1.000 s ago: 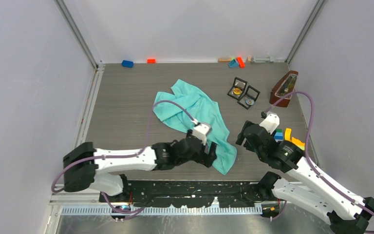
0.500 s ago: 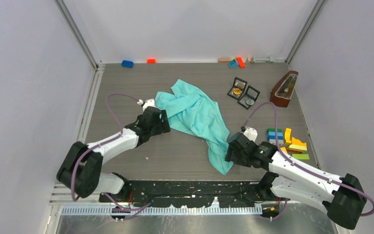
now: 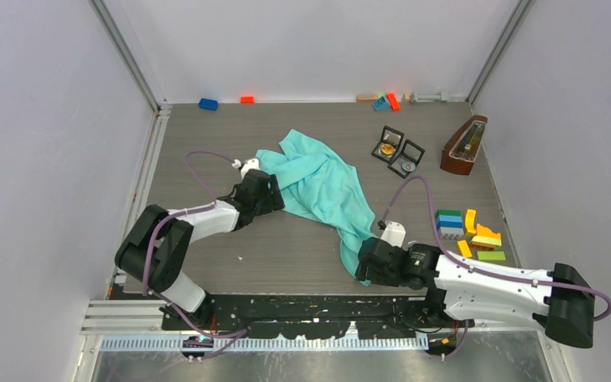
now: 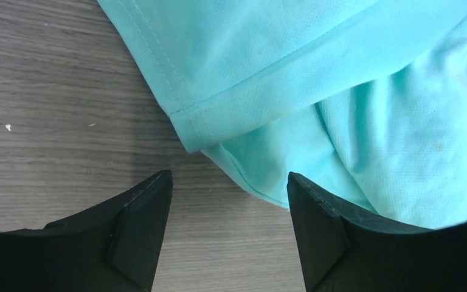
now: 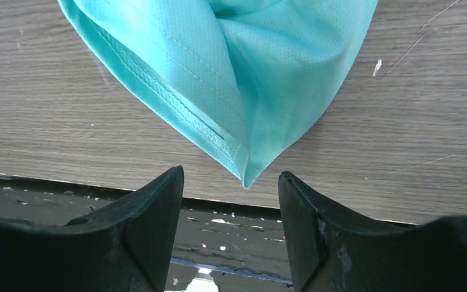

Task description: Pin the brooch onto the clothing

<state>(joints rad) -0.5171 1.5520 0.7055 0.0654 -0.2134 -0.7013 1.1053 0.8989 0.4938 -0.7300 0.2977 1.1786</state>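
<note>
The clothing (image 3: 322,187), a turquoise T-shirt, lies crumpled in the middle of the table. My left gripper (image 3: 274,195) is at its left edge. In the left wrist view the gripper (image 4: 229,177) is open, with a hem fold of the clothing (image 4: 267,79) just ahead of the fingertips and wood between them. My right gripper (image 3: 363,267) is at the shirt's near tip. In the right wrist view the gripper (image 5: 231,174) is open, and the pointed corner of the clothing (image 5: 219,61) hangs between the fingertips, unclamped. Two small open black cases (image 3: 397,152) sit back right, one holding a gold round piece; I cannot tell whether that is the brooch.
A wooden metronome-like box (image 3: 463,145) stands at the right. Coloured blocks (image 3: 473,235) lie by the right arm, and more bricks (image 3: 386,101) along the back wall. The table's near edge and dark rail (image 5: 237,213) run under the right fingers.
The left arm swung from the shirt's near end to its left edge. The right arm dropped toward the near edge, onto the shirt's tip. Both jaws narrowed slightly.
</note>
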